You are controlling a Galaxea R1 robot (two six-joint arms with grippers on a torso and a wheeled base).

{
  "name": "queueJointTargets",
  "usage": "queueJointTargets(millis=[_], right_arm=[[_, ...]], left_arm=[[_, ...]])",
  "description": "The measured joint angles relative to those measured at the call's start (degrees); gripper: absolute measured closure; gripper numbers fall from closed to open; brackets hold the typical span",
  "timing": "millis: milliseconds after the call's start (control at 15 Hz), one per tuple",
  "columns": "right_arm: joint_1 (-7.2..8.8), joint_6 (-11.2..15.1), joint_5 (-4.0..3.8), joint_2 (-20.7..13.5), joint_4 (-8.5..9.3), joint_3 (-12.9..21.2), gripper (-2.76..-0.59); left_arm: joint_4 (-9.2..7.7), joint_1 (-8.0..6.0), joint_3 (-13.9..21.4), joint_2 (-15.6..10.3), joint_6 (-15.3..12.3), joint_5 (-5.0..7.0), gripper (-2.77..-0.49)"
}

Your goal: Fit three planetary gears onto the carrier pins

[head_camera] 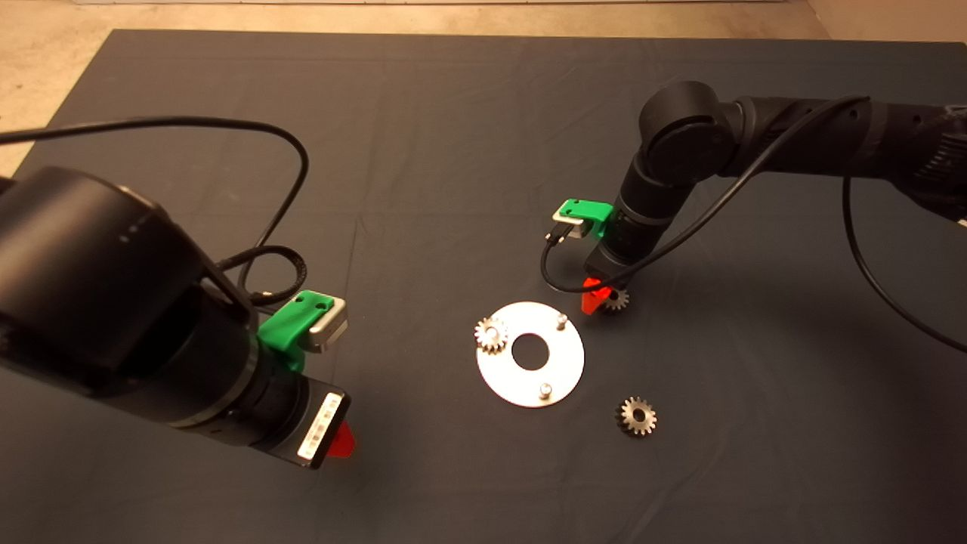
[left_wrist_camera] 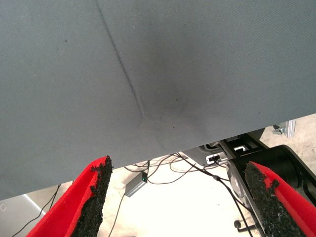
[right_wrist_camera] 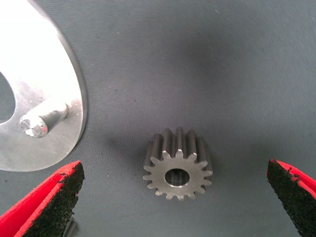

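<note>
The round silver disc (head_camera: 563, 370) lies mid-mat with three carrier pins. One planetary gear (head_camera: 491, 334) sits on the left pin. The far pin (head_camera: 561, 321) and the near pin (head_camera: 544, 390) are bare. A second gear (head_camera: 616, 299) lies on the mat just beyond the disc's right side, under my right gripper (head_camera: 600, 296). In the right wrist view that gear (right_wrist_camera: 177, 170) lies flat between my open fingers (right_wrist_camera: 47, 200), with the disc's edge (right_wrist_camera: 69, 94) and a pin (right_wrist_camera: 37, 126) beside it. A third gear (head_camera: 636, 416) lies right of the disc, nearer the front. My left gripper (head_camera: 340, 442) hovers open and empty at lower left.
The dark mat (head_camera: 453, 151) covers the table. A black cable (head_camera: 559, 279) loops from the right wrist above the disc's far edge. The left wrist view shows the mat's edge (left_wrist_camera: 148, 158) and cables on the floor beyond.
</note>
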Motion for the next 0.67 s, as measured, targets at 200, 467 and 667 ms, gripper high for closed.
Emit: queueJointTargets(millis=[200, 467, 667], right_arm=[[0.0, -1.6, 0.02, -0.3, -0.2, 0.0, -2.75], [-0.19, -3.0, 0.05, -1.4, -0.3, 0.4, -2.69], [-0.66, -3.3, -0.02, -1.9, -0.33, 1.1, -2.55]], left_arm=[[-0.02, 0.0, 0.1, -0.5, 0.0, 0.0, -1.88], [-0.05, 0.0, 0.8, -1.2, 0.0, -0.02, -1.88], [-0.39, 0.0, 1.6, -3.0, 0.0, 0.02, -1.88]])
